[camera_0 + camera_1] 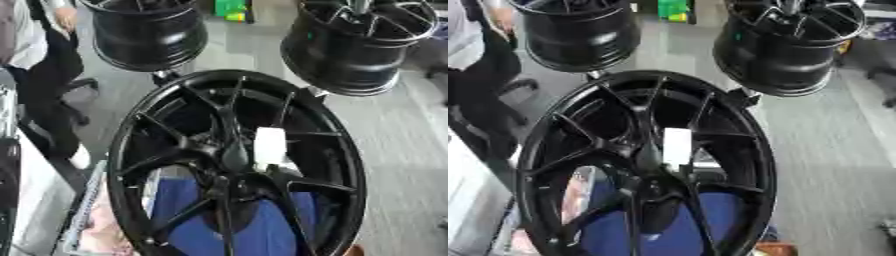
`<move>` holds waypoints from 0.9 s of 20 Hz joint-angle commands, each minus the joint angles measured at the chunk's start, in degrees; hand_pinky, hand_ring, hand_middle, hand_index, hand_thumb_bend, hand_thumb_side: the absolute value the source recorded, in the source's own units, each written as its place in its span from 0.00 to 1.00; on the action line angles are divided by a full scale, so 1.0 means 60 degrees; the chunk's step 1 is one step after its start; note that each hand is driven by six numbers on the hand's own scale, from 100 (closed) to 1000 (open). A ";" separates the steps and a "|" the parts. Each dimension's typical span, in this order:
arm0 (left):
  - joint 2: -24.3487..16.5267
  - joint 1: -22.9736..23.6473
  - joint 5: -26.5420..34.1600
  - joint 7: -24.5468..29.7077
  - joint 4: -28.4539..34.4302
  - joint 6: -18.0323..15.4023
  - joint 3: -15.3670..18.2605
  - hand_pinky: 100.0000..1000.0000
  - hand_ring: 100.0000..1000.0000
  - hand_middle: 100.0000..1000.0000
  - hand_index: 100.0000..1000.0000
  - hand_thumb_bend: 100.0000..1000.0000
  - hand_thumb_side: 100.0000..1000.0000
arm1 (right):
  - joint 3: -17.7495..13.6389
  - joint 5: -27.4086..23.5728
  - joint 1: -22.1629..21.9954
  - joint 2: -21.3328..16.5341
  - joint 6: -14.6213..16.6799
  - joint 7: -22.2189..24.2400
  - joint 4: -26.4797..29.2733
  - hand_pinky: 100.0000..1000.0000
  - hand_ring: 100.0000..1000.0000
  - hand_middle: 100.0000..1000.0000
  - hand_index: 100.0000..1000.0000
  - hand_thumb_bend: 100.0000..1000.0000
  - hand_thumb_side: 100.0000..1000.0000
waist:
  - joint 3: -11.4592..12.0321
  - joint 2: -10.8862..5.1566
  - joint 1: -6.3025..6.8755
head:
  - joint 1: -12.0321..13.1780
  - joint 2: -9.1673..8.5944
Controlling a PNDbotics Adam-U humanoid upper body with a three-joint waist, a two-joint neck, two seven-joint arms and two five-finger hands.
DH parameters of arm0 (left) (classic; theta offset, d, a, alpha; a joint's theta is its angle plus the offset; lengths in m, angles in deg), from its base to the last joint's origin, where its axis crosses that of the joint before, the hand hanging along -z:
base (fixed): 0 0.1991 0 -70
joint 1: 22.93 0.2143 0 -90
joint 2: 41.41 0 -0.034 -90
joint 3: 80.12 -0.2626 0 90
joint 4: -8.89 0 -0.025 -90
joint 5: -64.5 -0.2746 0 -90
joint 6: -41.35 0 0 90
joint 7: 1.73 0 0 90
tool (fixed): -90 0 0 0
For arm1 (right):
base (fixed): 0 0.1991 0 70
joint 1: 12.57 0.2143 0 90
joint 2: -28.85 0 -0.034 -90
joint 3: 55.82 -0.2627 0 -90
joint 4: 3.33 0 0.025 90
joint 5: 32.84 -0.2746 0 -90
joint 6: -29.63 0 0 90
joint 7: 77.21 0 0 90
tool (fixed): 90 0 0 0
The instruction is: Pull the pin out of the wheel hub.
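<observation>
A big black wheel (236, 160) fills the middle of the view, lying flat with its spoked face up. Its lower rim is cut off by the bottom edge, so I cannot see what it lies on. The spokes meet at the hub (229, 156), which is dark and blurred; the bolt holes around it are hard to tell apart.

Just right of the hub, lying over the spokes, is a white oblong (269, 146), upright and pale against the black. It may be the pin or a tag; I cannot tell which, nor whether it sits in a hole or only rests on the face.

Neither robot hand shows in either view, so nothing can be said of the fingers, whether open, closed or gripping.

Through the lower gaps between the spokes shows something blue (254, 225), its shape hidden by the wheel. Left of the wheel's lower rim is a pale, pinkish patch (105, 230), too blurred to name.

Behind the wheel, up and to the left, hangs a second black rim (149, 32), its top cut off. Up and to the right is a third rim (359, 42), its open spoked end facing upward. Between those two, at the far edge, sits a small green and yellow thing (231, 10). Grey floor (394, 140) lies right of the wheel.
</observation>
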 commanded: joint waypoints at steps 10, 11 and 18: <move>-0.0110 -0.0105 -0.0024 0.0016 0.0151 -0.0009 0.0046 0.60 0.64 0.57 0.77 0.00 0.64 | -0.0109 0.0034 0.0052 -0.0254 -0.0506 -0.0490 0.0064 0.83 0.67 0.54 0.70 0.00 0.01 | -0.0020 -0.0122 0.0015 | 0.0008 -0.0103; -0.0136 -0.0128 -0.0032 0.0044 0.0119 -0.0007 0.0017 0.60 0.64 0.57 0.77 0.00 0.64 | -0.0107 0.0031 0.0050 -0.0254 -0.0507 -0.0490 0.0064 0.82 0.67 0.54 0.70 0.00 0.01 | -0.0022 -0.0122 0.0015 | 0.0004 -0.0096; -0.0952 -0.1159 -0.0999 0.1150 -0.0978 -0.0070 -0.1046 0.59 0.64 0.57 0.77 0.00 0.62 | -0.0052 0.0006 0.0048 -0.0300 -0.0521 -0.0490 0.0064 0.83 0.67 0.54 0.70 0.00 0.01 | -0.0087 -0.0163 0.0052 | 0.0065 -0.0044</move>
